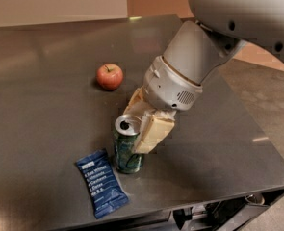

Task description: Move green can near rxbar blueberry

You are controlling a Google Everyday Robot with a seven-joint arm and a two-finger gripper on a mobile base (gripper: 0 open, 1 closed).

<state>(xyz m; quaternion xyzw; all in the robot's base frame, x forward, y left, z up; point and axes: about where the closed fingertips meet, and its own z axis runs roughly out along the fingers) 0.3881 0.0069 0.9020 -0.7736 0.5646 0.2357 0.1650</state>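
Note:
The green can (127,152) stands upright on the dark table top, its silver top with the opening showing. My gripper (138,136) reaches down from the upper right. Its cream fingers (153,131) are opening at the can's right and back sides; the far finger is partly hidden behind the can. The rxbar blueberry (101,183), a flat navy wrapper with white text, lies on the table just to the left and in front of the can, a small gap between them. The can's base appears to rest on the table.
A red apple (109,76) sits on the table behind and to the left of the can. The table's front edge (204,196) runs just below the bar, and its right edge drops to the floor. My grey arm (199,61) covers the upper right.

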